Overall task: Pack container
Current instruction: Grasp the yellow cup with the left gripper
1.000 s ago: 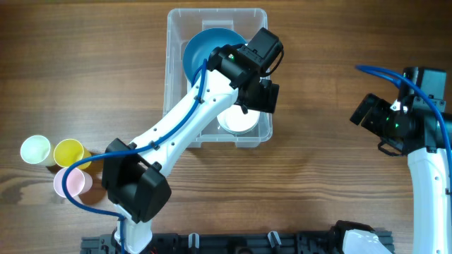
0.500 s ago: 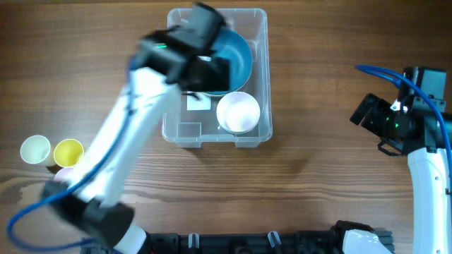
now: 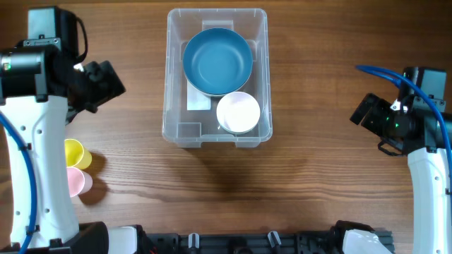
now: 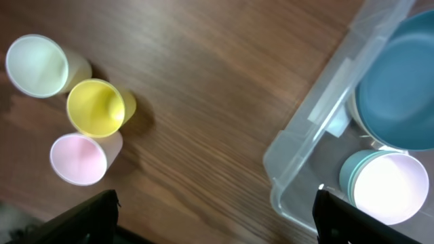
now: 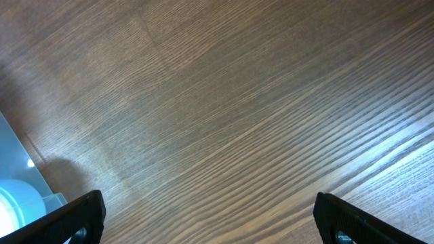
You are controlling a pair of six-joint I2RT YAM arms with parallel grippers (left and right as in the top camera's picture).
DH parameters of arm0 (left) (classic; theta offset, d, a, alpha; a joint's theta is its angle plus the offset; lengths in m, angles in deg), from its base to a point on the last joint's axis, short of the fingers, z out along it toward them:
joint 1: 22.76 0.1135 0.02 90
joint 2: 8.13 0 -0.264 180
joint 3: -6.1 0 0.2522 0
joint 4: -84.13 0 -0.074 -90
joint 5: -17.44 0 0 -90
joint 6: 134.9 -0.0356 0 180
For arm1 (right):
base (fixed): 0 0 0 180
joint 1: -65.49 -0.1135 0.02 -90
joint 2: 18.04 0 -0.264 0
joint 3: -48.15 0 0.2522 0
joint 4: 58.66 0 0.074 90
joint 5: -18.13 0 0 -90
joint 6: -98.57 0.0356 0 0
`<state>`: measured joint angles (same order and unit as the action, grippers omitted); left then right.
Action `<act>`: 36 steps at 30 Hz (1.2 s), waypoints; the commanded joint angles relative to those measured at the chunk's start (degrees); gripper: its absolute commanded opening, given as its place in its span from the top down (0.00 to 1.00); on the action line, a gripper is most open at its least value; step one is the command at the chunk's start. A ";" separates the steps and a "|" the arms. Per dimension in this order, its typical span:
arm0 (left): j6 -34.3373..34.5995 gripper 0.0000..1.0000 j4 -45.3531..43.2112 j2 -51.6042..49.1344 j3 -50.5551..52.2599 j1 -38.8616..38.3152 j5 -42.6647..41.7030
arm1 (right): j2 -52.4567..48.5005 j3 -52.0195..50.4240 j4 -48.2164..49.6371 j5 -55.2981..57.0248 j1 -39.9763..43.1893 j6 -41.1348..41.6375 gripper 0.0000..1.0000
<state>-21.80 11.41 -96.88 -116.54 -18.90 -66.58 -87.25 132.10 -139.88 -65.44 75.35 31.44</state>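
The clear rectangular container (image 3: 169,106) stands at the back middle of the table. It holds a large blue bowl (image 3: 217,60) and a white bowl (image 3: 239,113) in its near right corner. My left gripper (image 3: 106,83) is open and empty, high above the table to the left of the container. In the left wrist view its fingers (image 4: 217,217) frame bare wood, with the container (image 4: 305,135), blue bowl (image 4: 400,88) and white bowl (image 4: 390,196) at the right. My right gripper (image 3: 367,111) is open and empty at the far right, and its fingers (image 5: 210,217) hang over bare wood.
A yellow cup (image 3: 74,154) and a pink cup (image 3: 76,182) stand at the left edge, partly under my left arm. The left wrist view shows them (image 4: 95,107) (image 4: 78,158) with a pale green cup (image 4: 37,64). A container corner (image 5: 13,169) shows in the right wrist view.
My left arm has swung out of the container and far to the left, empty. The white bowl stays in the container beside the blue bowl. The right arm has not moved.
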 commanded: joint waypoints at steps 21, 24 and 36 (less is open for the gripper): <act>2.84 0.02 -35.65 -0.57 44.39 19.67 -1.60 | 0.07 -0.20 0.31 -0.94 0.17 -0.42 0.00; 2.71 0.03 -38.18 -4.22 44.92 19.69 -1.57 | 0.04 -0.20 0.31 -0.94 0.17 -0.42 0.00; 2.64 0.54 -43.95 -9.62 44.92 19.74 -0.07 | 0.04 -0.20 0.09 -0.94 0.17 -0.83 0.00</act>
<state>-19.25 -32.85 -106.35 -71.97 0.46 -67.66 -87.25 132.10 -139.71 -65.85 75.35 31.22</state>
